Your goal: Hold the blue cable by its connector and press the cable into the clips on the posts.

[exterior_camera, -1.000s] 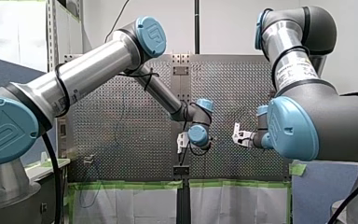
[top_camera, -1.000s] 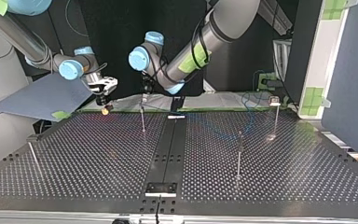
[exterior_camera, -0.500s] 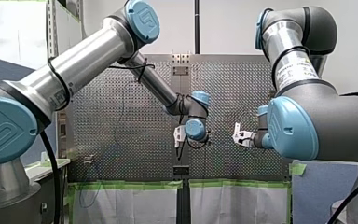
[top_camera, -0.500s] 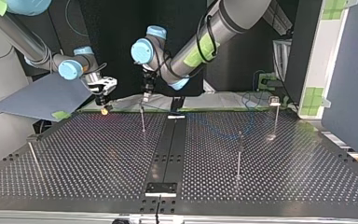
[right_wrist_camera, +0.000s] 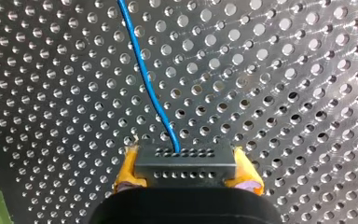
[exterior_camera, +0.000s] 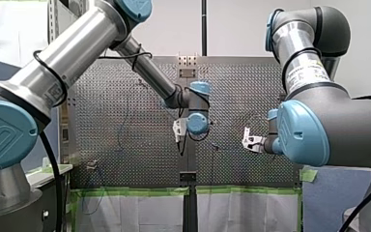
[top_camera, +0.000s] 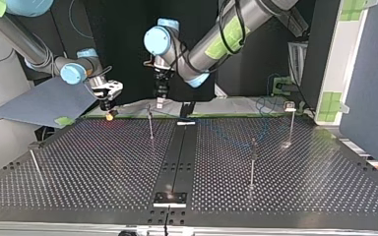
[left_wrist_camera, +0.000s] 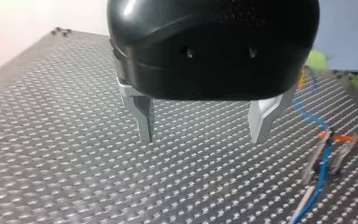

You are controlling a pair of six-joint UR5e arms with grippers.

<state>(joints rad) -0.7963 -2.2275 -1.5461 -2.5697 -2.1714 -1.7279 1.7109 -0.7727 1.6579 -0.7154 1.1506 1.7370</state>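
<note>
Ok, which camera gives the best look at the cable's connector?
The right wrist view: the connector sits close-up between the yellow pads of my right gripper, blue cable leaving it. Front and top views show that gripper too small to make it out; the left wrist view misses it.

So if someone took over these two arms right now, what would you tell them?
Right gripper: shut on the connector, blue cable trailing away from it over the table.
Left gripper: open, empty, hovering above the table.
Posts stand across the table; the cable passes orange clips beside the left gripper, seated or not I cannot tell.
To do: press the cable into the clips.
</note>
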